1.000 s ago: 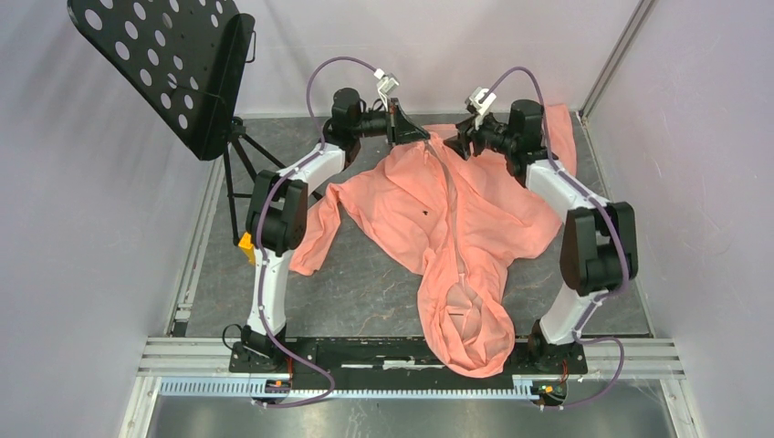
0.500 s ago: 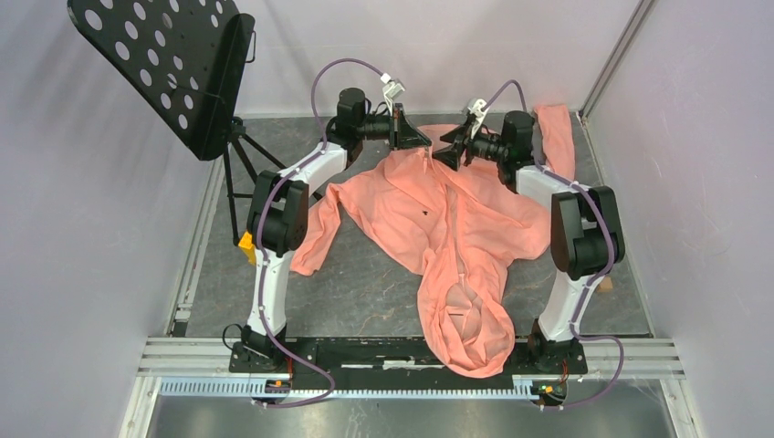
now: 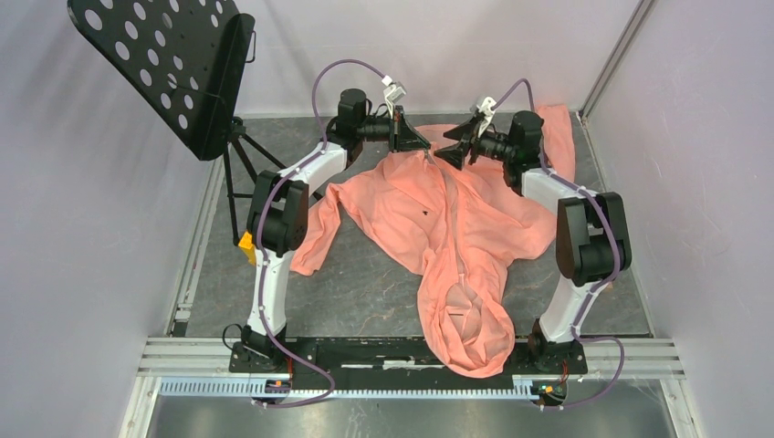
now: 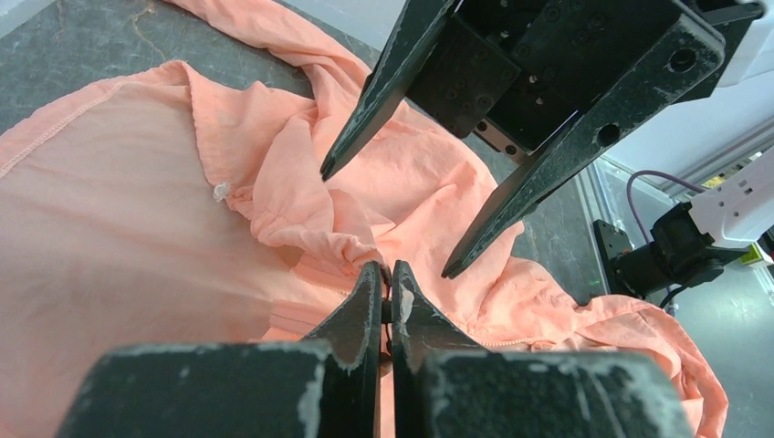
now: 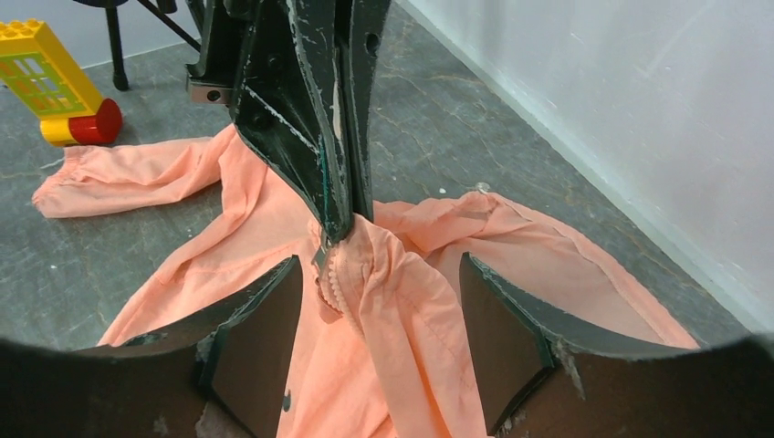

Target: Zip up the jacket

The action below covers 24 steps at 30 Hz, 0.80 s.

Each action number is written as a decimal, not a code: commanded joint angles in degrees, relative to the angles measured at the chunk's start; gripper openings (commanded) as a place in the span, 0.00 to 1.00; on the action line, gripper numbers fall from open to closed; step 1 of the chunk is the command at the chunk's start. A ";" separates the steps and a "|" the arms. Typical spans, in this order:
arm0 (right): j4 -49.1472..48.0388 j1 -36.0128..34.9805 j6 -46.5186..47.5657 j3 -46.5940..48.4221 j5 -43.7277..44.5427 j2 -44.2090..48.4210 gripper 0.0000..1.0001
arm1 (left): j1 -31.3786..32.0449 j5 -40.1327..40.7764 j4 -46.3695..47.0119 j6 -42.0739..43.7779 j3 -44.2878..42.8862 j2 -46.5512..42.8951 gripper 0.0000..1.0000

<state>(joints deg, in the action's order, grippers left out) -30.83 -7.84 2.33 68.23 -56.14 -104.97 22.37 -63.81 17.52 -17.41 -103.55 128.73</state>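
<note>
Your jacket [image 3: 456, 228] lies spread across the middle of the table [image 3: 365, 283]. Its hood drapes toward 6 o'clock over the base rail, and its hem is bunched up at 12 o'clock. One sleeve trails out toward 8 o'clock and the other lies past the right arm toward 2 o'clock. The paler zipper strip [image 3: 454, 219] runs down the centre from 12 to 6, with the small dark mark [image 3: 425, 210] just on its 9 o'clock side.

Your left gripper [image 3: 422, 144] sits at the 12 o'clock end of the strip. In the left wrist view its jaws are pressed together, pinching a fold of the jacket's hem at the tips [image 4: 385, 269]. The right wrist view shows the zipper teeth [image 5: 329, 283] hanging directly below that pinch.

Your right gripper [image 3: 444, 155] faces it from the 3 o'clock side, just beside it. Its jaws are spread wide and hold nothing. From its own camera, the gathered hem and the left gripper's tips [image 5: 336, 228] sit between its two fingers [image 5: 265, 347]. You cannot tell whether the fingertips touch the cloth.

A yellow toy brick [image 3: 246, 245] rests at 9 o'clock, well apart from the jacket's body.
</note>
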 commanded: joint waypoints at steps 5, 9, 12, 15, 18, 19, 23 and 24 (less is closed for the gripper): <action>-5.73 -1.54 -4.71 3.32 -3.86 -4.47 0.60 | 0.48 -3.96 3.49 1.26 -0.31 -4.52 0.02; -7.10 -1.87 -6.13 4.17 -4.60 -5.65 0.46 | 0.52 -4.77 5.22 -0.43 -0.10 -4.39 0.02; -9.26 -1.87 -8.03 4.25 -4.60 -6.03 0.22 | 0.56 -5.09 5.24 -0.58 -0.12 -4.31 0.02; -13.87 -1.83 -11.62 3.49 -4.78 -6.00 0.01 | 0.25 -4.57 5.36 -1.14 -0.17 -4.36 0.03; -18.73 -1.59 -14.86 1.67 -4.09 -5.51 0.00 | -0.85 -3.95 9.91 -7.39 -0.37 -3.42 0.34; -19.54 -1.54 -15.59 1.50 -4.13 -5.49 0.00 | -1.57 -3.94 14.02 -10.93 0.00 -2.96 0.48; -21.20 -1.52 -16.91 1.39 -3.83 -5.67 0.00 | -2.94 -5.83 30.42 -24.46 2.13 -0.75 0.61; -21.20 -1.55 -16.92 1.38 -3.71 -5.75 0.00 | -2.95 -6.04 31.62 -25.04 2.44 -0.75 0.63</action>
<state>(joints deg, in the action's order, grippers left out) -45.78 -9.58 -11.84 69.60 -59.96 -110.98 20.91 -67.57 33.21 -29.69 -102.39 128.53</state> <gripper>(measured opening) 0.022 0.601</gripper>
